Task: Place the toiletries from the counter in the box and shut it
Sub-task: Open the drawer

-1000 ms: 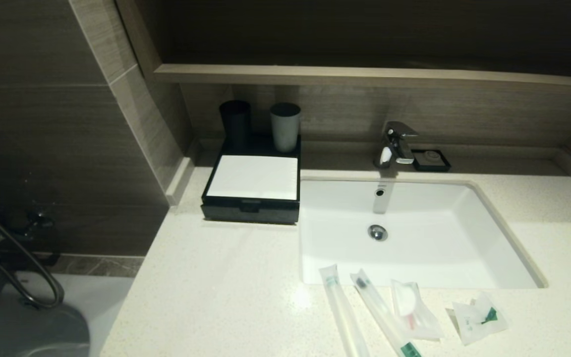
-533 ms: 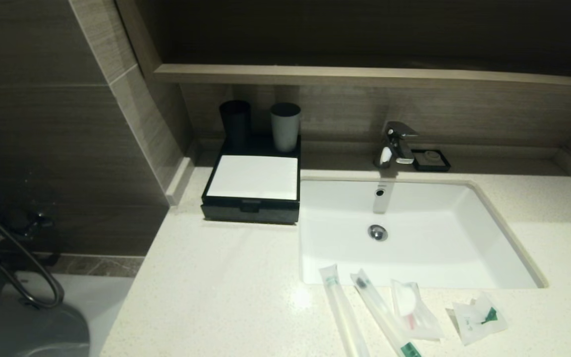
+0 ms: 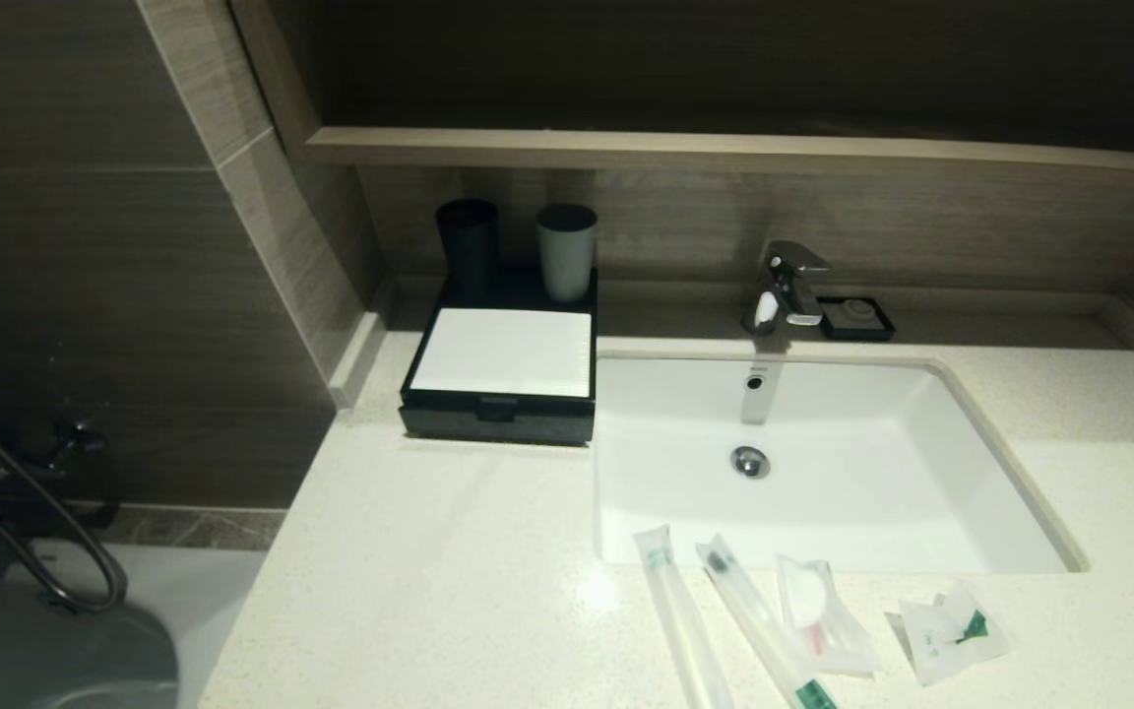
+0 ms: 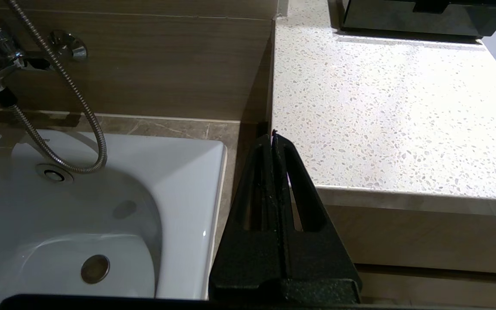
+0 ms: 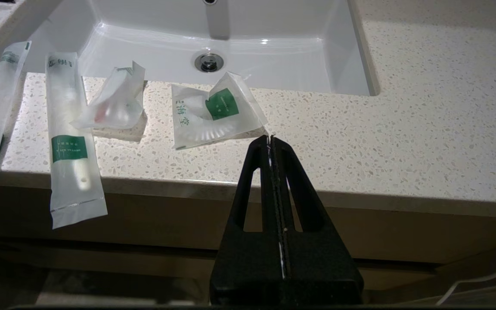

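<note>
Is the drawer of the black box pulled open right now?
No, the drawer sits flush in the front of the box, with nothing pulled out over the counter.

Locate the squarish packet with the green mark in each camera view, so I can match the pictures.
Head view: squarish packet lies on the counter, rightmost of the four, in front of the basin.
Left wrist view: not in it.
Right wrist view: squarish packet just beyond the shut right gripper.
Shared landmark: the basin drain.
</note>
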`<state>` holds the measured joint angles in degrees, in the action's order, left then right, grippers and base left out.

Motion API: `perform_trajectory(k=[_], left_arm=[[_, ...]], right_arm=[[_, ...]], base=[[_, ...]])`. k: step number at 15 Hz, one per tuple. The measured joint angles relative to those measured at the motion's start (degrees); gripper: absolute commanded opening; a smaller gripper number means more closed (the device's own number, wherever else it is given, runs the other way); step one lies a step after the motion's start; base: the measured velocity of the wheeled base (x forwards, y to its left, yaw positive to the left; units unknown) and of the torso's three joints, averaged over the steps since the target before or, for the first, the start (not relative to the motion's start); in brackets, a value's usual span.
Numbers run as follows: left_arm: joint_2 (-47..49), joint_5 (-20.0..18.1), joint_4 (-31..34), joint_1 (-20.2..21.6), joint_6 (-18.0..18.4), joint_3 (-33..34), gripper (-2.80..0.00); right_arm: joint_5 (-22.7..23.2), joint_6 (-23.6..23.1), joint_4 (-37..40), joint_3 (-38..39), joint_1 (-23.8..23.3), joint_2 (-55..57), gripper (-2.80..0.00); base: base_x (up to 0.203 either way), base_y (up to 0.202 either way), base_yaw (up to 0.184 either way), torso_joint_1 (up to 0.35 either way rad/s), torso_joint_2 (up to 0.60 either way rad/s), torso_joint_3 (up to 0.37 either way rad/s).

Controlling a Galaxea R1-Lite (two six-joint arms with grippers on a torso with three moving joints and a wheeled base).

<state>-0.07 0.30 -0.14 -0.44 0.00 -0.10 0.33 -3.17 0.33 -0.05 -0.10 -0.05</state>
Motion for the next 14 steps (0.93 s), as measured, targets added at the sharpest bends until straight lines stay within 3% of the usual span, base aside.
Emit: perform_trajectory(k=[7,14], left_arm=[[0.0,0.0,0.0,0.0,0.0,0.0,-2.8],[0.0,0.0,0.0,0.0,0.0,0.0,-2.8]], right_arm=[[0.3,-0.2,-0.2,-0.5,0.0,0.0,-2.8],[2.0,-0.2,3.0,-8.5,0.0,3.8,-2.8]], base=[[0.0,0.0,0.0,0.0,0.0,0.0],[0.0,0.0,0.0,0.0,0.0,0.0]])
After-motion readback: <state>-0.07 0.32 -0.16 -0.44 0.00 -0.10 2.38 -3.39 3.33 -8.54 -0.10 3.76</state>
